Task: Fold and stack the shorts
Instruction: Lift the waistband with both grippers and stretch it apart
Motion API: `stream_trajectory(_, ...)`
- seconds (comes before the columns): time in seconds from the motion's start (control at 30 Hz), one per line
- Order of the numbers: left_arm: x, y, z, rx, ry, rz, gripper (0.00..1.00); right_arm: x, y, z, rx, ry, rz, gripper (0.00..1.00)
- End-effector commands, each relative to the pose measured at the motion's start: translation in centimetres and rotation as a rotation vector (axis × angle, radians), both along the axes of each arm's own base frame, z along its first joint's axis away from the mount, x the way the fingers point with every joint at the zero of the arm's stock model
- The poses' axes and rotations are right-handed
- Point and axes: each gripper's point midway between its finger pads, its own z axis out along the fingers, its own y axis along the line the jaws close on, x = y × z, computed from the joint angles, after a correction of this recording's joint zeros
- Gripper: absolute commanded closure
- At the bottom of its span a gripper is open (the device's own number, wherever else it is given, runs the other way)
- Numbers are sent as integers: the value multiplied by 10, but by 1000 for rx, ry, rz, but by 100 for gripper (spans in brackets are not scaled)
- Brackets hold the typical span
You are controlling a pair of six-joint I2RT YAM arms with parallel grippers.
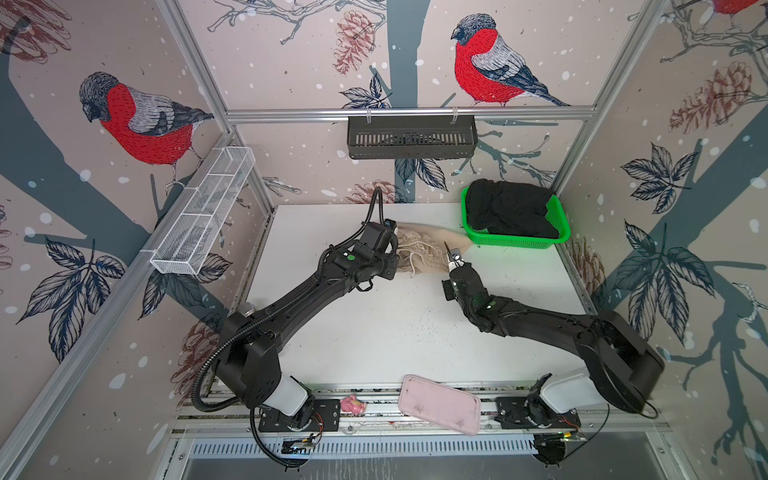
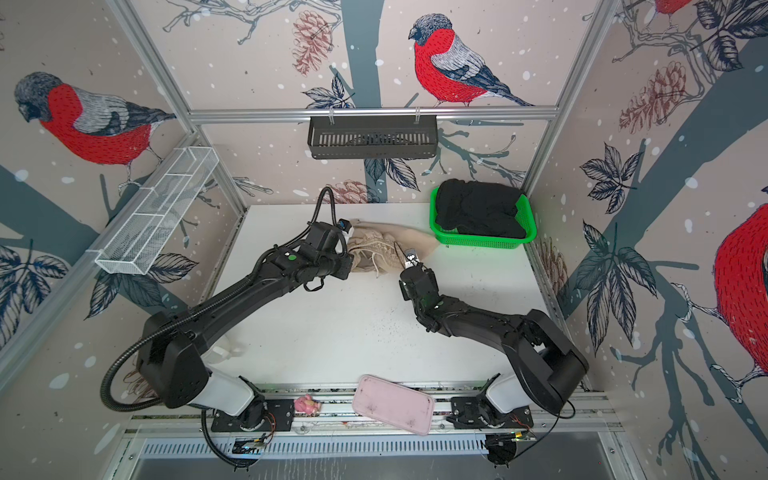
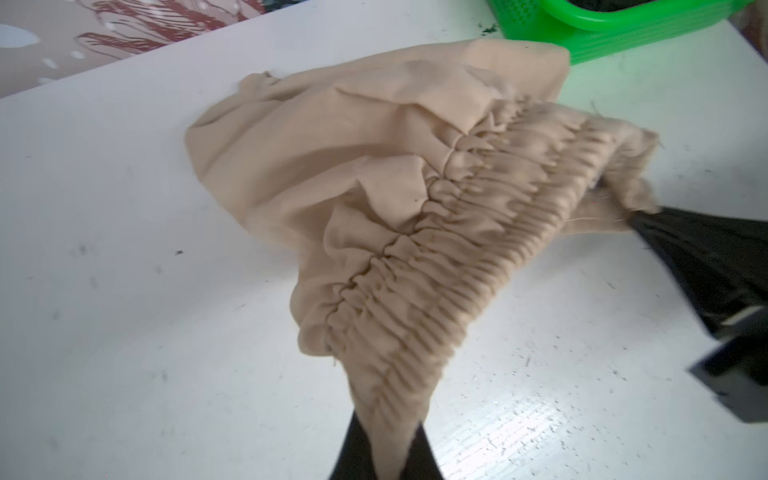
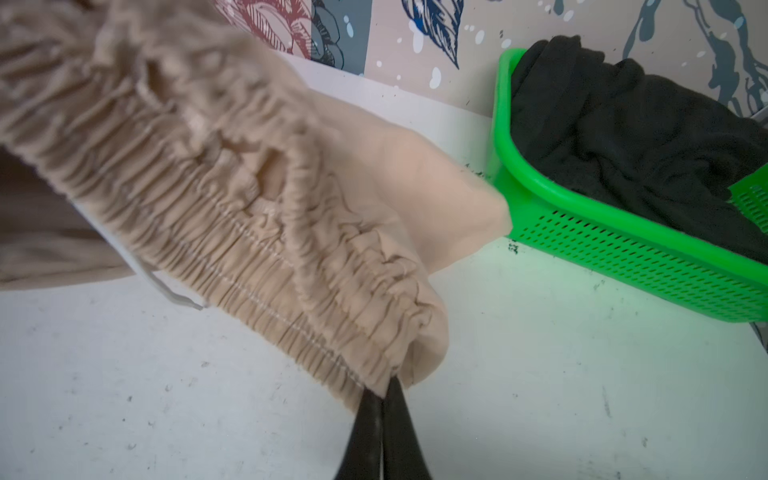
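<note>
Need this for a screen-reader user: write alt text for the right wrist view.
The right end effector is shut on the gathered waistband of the beige shorts above a white table. Behind them, black shorts sit heaped in a green mesh basket.

No readable text, labels, brands or numbers anywhere.
</note>
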Motion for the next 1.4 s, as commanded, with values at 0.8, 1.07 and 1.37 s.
stream_trajectory(0.8,-106,89,296,-126,-460,-37,100,-124,39,372,169,-404,557,100)
stream_trajectory(1.07,-126,102,296,-110,-430,-38,100,-150,45,377,187,-352,664,100)
stream_trajectory(1.37,-71,121,275,51,-457,192,100,-86,38,337,111,-360,476,100)
